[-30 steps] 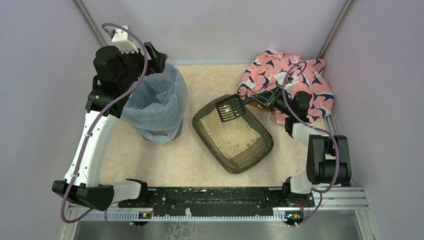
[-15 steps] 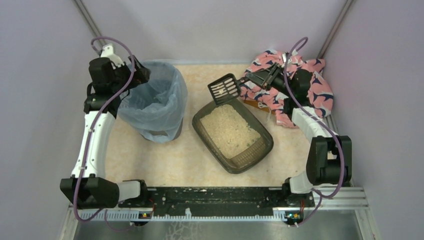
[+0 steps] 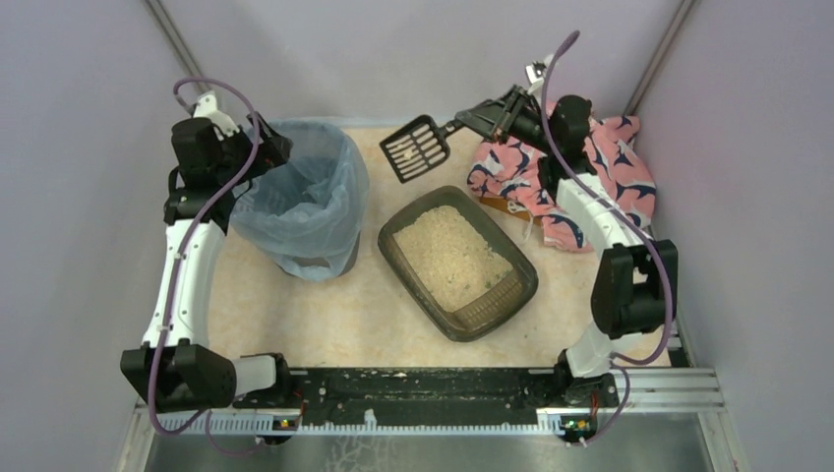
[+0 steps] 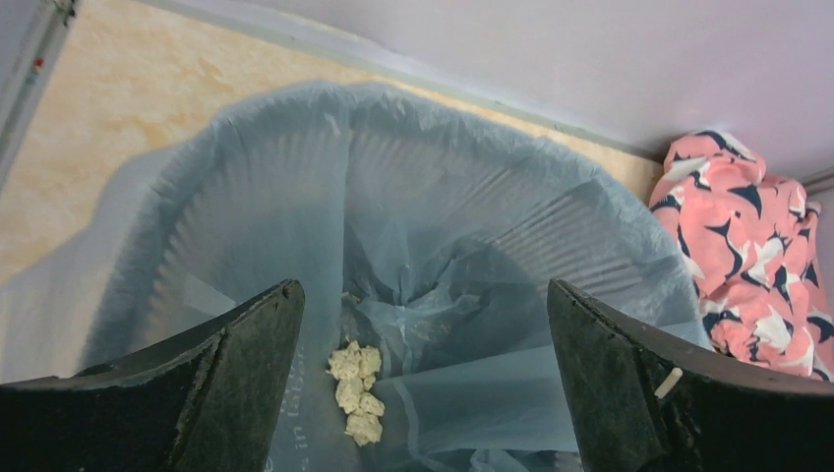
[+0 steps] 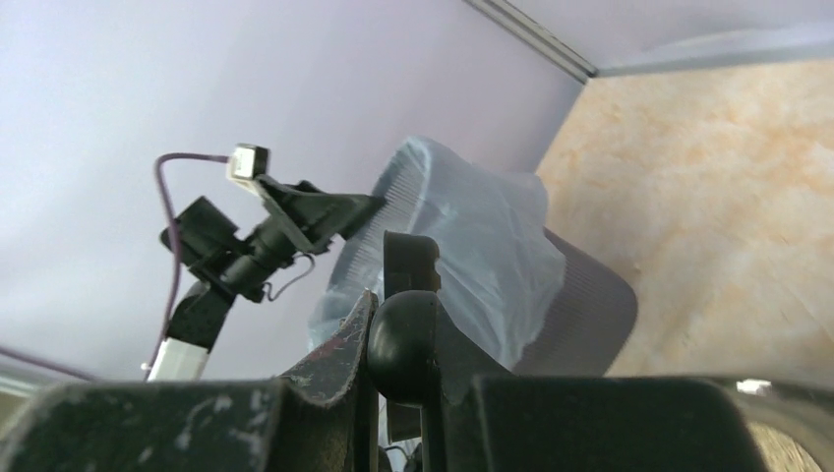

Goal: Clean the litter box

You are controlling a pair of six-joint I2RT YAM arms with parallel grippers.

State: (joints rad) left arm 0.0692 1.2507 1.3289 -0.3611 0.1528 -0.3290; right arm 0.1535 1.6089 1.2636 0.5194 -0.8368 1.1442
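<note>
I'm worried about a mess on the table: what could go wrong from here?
1. The scoop, held by the right gripper, hangs over the table between the litter box and the bin; grains may fall short of the bin.
2. The left gripper stands open over the bin's rim; the scoop could strike it or snag the bag.

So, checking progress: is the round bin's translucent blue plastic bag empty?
No, pale beige clumps lie at the bottom of the translucent blue bag.
</note>
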